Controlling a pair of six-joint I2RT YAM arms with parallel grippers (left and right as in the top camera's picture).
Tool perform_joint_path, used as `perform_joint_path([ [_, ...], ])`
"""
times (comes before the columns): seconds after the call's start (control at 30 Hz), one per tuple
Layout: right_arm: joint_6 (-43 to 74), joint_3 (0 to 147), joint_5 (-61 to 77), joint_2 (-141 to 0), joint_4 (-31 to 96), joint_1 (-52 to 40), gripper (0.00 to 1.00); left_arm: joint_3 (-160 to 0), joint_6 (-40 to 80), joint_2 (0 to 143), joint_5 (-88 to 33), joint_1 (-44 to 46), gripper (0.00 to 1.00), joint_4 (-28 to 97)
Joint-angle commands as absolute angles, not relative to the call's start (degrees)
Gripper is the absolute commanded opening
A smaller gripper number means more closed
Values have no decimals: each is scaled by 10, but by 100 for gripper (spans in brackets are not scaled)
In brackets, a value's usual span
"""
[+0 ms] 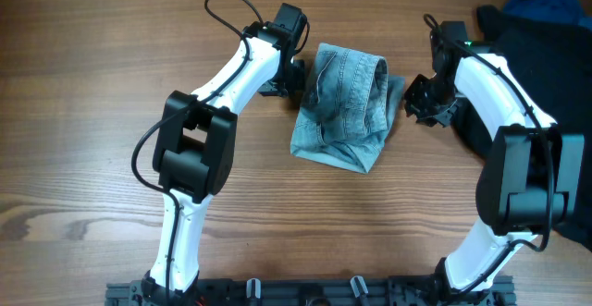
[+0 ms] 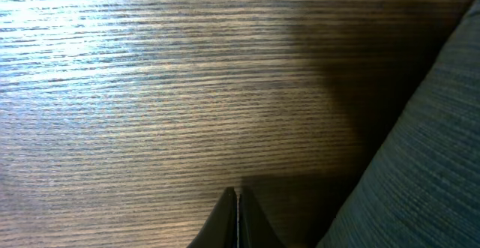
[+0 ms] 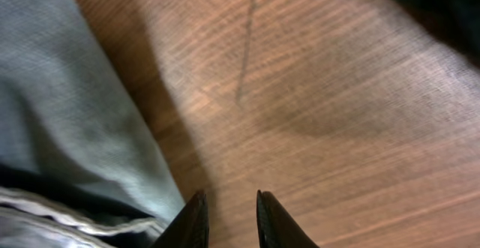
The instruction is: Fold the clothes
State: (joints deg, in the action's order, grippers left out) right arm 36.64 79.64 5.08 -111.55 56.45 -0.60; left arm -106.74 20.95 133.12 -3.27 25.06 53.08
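Looking pretty much folded: denim garment [image 1: 344,107] sits as compact bundle, upper centre of overhead frame, on tabletop [image 1: 83,112]; left jaws clenched, empty, just left of it; right jaws slightly parted, empty, just right. Next probably tidy press or back off, imo.

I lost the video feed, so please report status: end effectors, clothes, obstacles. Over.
Left end effector shut, empty. Right end effector slightly open, empty. Denim garment lies folded between them. Black garment at right arm, clear of denim.
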Motion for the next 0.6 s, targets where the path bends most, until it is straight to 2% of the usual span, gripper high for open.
perform_joint_path([
  [0.0,392,792,65,-1128,558,-8,22,-1076,219,1338,-25,249,4,532],
  [0.23,392,792,88,-1151,553,-14,20,-1076,219,1338,-25,247,5,535],
  [0.33,392,792,87,-1152,551,-23,15,-1076,219,1338,-25,244,6,538],
  [0.43,396,792,58,-1152,558,-27,5,-1076,219,1338,-25,237,6,538],
  [0.57,396,792,36,-1160,569,-27,4,-1076,219,1338,-25,226,4,545],
])
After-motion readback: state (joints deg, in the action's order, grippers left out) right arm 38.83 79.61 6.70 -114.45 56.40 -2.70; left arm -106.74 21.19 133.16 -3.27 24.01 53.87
